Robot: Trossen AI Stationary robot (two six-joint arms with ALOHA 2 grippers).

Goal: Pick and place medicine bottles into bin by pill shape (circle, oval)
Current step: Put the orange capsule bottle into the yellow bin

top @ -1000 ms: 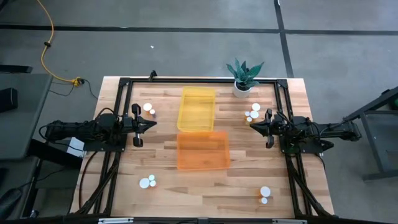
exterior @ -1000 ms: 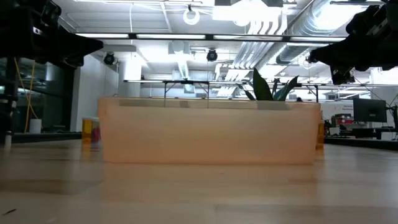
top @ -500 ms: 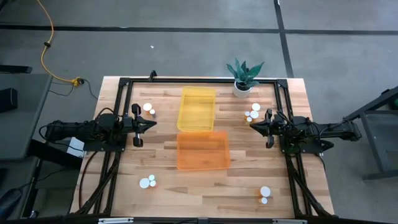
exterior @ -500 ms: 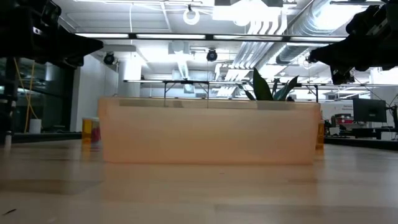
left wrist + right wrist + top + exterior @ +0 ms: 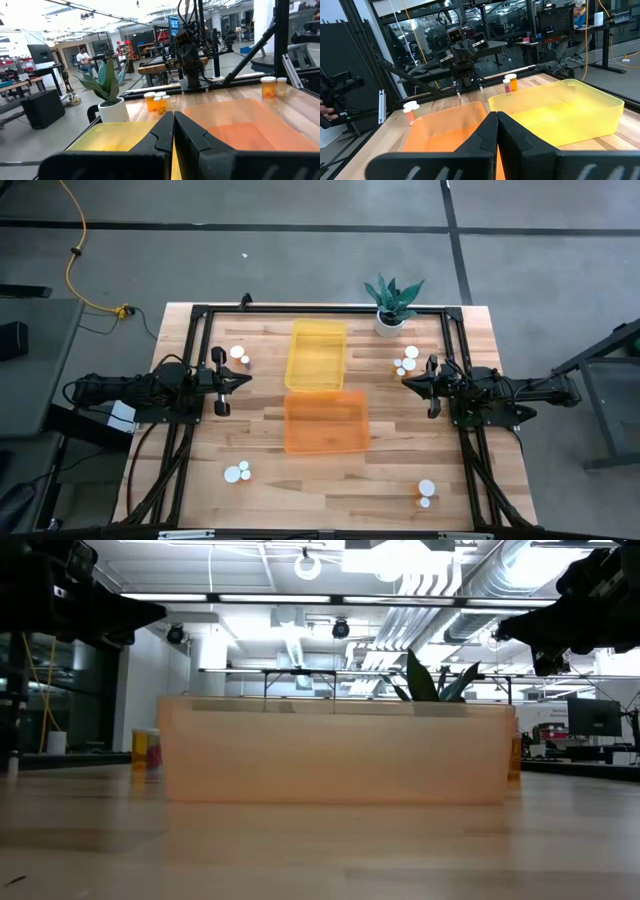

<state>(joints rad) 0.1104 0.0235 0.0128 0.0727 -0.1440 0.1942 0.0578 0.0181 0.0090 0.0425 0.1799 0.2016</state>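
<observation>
I see my dark left gripper (image 5: 243, 380) at nine o'clock and dark right gripper (image 5: 407, 380) at three (fingers pressed together on both), arms level, pointing inward toward each other.

Place: robotics lab, open industrial hall.
Ceiling: bare ducts (image 5: 470, 585) and strip lights (image 5: 240, 597).
Floor: grey concrete (image 5: 300, 265), dark seams; yellow cable (image 5: 75, 250) beyond the worktop's far left corner.
Bench: wooden worktop (image 5: 390, 480) in a black frame (image 5: 320, 309).
Background: more rigs, monitors (image 5: 37, 51), desks; seated person (image 5: 82, 56).
</observation>
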